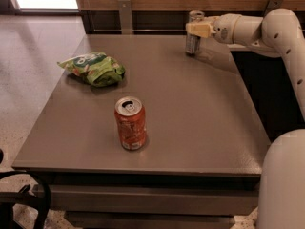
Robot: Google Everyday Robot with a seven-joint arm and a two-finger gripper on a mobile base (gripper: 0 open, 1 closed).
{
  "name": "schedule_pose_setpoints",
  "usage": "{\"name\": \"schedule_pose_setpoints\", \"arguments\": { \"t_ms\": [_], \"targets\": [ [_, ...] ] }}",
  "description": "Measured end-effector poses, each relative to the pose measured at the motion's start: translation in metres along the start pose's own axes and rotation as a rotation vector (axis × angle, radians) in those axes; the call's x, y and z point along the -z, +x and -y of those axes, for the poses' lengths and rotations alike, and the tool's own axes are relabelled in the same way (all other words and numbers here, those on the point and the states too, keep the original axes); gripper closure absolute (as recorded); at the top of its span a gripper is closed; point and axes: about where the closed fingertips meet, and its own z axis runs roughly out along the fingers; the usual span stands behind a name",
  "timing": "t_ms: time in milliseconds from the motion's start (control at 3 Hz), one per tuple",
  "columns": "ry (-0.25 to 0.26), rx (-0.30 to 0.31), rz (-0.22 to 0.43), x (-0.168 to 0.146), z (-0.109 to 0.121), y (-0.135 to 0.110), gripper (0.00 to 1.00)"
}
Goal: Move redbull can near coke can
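Grey-brown laminate is what you are working over: the table fills most of the view. Read it as a clock face, with twelve at the far edge by the wooden wall. The white arm comes in from about two o'clock and reaches leftward along that far edge. At ten o'clock lies a green chip bag, crumpled and flat, well off the line that matters.

The coke can stands upright near the front edge, at roughly seven o'clock, with bare tabletop on every side of it. The redbull can stands upright at about one o'clock, close to the far edge, long axis vertical. The gripper is right at it, crossing the upper half of the can from the three o'clock side. It is clamped on the can.

The relation your next move turns on is this: from the redbull can, the coke can lies toward seven o'clock, well apart, nearly the whole depth of the table away and somewhat to the left. I judge the carry to be a long diagonal draw toward you. Keep the slim can vertical (it is narrow and would likely tip easily), and set it down just beside the coke can without nudging it.
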Motion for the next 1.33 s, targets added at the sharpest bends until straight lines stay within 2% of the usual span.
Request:
{"name": "schedule_pose_setpoints", "arguments": {
  "t_ms": [667, 1333],
  "targets": [
    [0.004, 0.045, -0.013, 0.065, -0.015, -0.044, 1.0],
    [0.037, 0.082, -0.01, 0.13, -0.05, -0.058, 1.0]
  ]
}}
